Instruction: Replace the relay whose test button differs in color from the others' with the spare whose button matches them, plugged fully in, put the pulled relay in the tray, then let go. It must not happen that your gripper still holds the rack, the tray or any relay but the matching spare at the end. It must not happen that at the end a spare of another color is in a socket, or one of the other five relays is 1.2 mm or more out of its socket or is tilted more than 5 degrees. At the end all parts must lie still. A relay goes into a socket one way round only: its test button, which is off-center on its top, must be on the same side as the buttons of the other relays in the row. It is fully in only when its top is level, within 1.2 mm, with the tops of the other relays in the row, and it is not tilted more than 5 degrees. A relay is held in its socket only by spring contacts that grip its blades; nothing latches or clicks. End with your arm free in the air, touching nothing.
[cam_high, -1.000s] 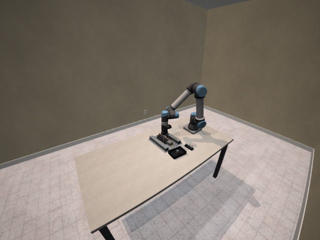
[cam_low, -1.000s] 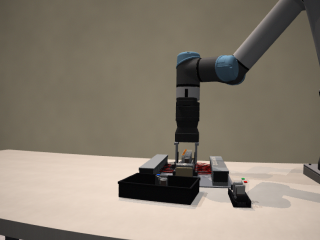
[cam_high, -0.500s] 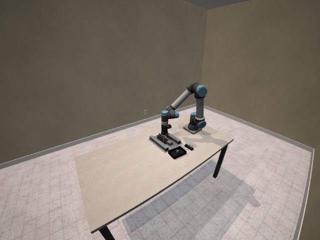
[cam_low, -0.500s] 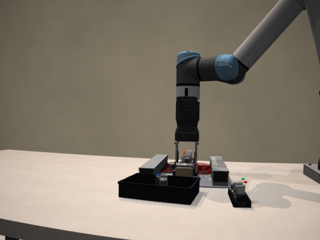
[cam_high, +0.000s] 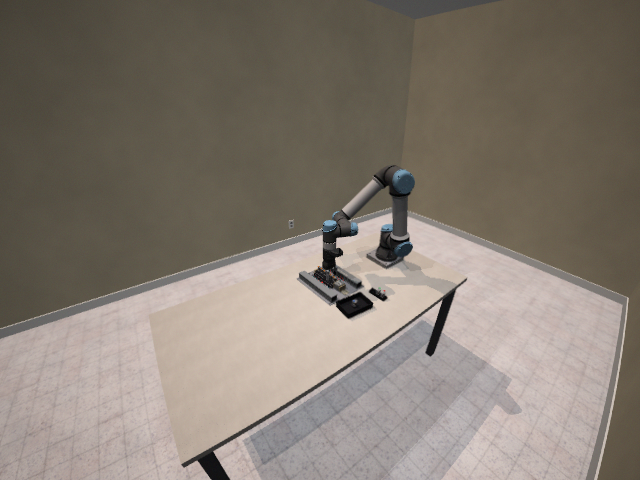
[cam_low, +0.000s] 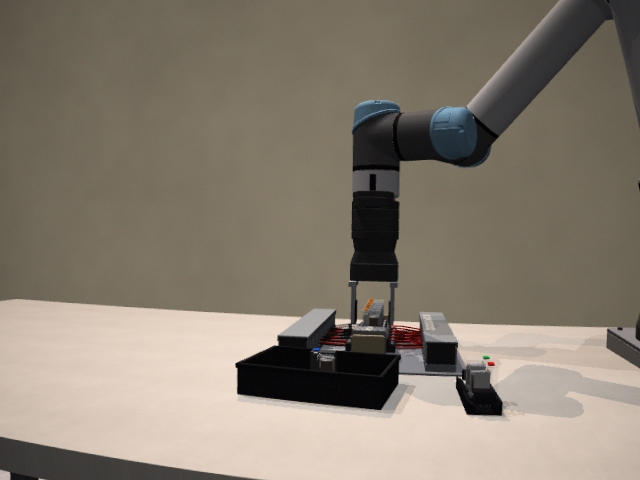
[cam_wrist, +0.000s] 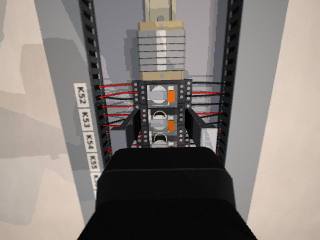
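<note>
My gripper (cam_low: 372, 308) (cam_wrist: 162, 118) (cam_high: 328, 267) is open and points straight down, with a finger on each side of a relay in the socket row; neither finger grips it. Two relays (cam_wrist: 162, 95) (cam_wrist: 161, 123) ahead of the fingers show orange buttons on the right side of their tops. The relay between the fingers is mostly hidden by the gripper body. The row's orange buttons (cam_low: 369, 304) also show in the exterior view. A relay with a blue button (cam_low: 325, 360) lies in the black tray (cam_low: 310, 383) (cam_high: 343, 308).
Grey wire ducts (cam_low: 307, 326) (cam_low: 437, 336) flank the row, with red wires between them and labels K52 onward (cam_wrist: 81, 95) on the left. A grey terminal block (cam_wrist: 161, 50) sits beyond the relays. A black spare holder (cam_low: 479, 398) (cam_high: 372, 292) with two relays (cam_low: 476, 376) stands right of the tray.
</note>
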